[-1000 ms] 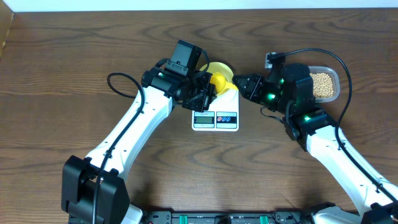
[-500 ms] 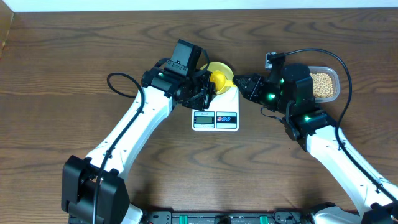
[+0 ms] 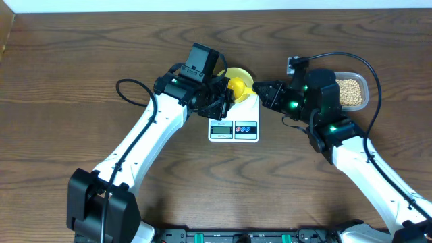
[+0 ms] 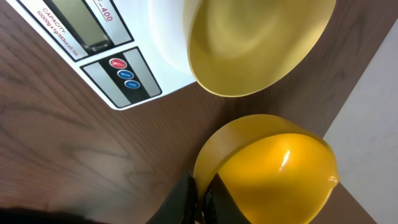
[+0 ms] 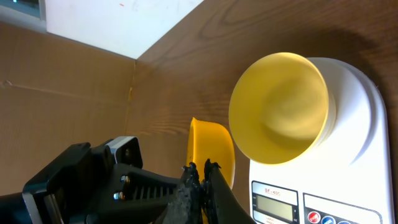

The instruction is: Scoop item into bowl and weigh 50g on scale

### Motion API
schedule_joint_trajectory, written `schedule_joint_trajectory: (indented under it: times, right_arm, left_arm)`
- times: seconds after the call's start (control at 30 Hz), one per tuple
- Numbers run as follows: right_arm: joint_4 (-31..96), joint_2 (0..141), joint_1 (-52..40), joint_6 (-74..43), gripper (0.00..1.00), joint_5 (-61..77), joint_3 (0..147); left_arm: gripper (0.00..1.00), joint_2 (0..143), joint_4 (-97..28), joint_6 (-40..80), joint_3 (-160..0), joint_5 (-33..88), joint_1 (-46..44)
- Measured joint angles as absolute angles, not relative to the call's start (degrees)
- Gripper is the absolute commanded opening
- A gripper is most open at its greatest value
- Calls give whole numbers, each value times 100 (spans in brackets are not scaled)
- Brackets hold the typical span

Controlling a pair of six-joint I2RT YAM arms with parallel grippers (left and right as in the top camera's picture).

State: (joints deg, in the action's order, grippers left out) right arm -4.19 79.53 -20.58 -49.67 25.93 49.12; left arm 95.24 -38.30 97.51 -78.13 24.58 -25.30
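My left gripper (image 4: 200, 194) is clamped on the edge of the small yellow scoop (image 4: 273, 168), low in the left wrist view, just beside the pale-yellow bowl (image 4: 249, 43) that sits on the white scale (image 4: 124, 78) at the top. My right gripper (image 5: 200, 180) is pinched closed on the scoop's handle, right of the scale in the overhead view. The tan beans (image 3: 351, 92) lie in the clear tub (image 3: 365, 86) at upper right, well apart from the bowl

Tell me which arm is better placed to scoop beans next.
Right, probably. The left gripper holds the yellow scoop beside the empty bowl on the scale. The right gripper is shut on the scoop's handle, and the beans in their tub sit on its side.
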Motion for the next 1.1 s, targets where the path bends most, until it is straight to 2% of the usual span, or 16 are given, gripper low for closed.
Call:
schedule_joint_trajectory:
  times: [0.07,0.13,0.2,0.23,0.73,1.1]
  right_arm:
    - [-419,7953,-2060,-4965,1,2591,4912]
    - [-416,7953,-2060,-4965,1,2591,4912]
    - [-392,7953,-2060,-4963,1,2571,4912]
    - [-390,7953,-2060,-4963,1,2565,4912]
    - [-392,7953,-2053,-4886,1,2565,4912]
    - [-309,7902,-1918,-4298,2,2657,4912]
  left_arm:
    - [10,9524,-3830,9751,-7813,2451,-2530]
    - [42,9524,-3828,9736,-7811,2449,-2530]
    - [93,9524,-3811,9754,-7813,2449,-2530]
    - [98,9524,-3809,9754,-7813,2449,-2530]
    - [99,9467,-3811,9537,-7811,2543,-2316]
    - [99,8945,-3824,7811,-7813,2547,-2025]
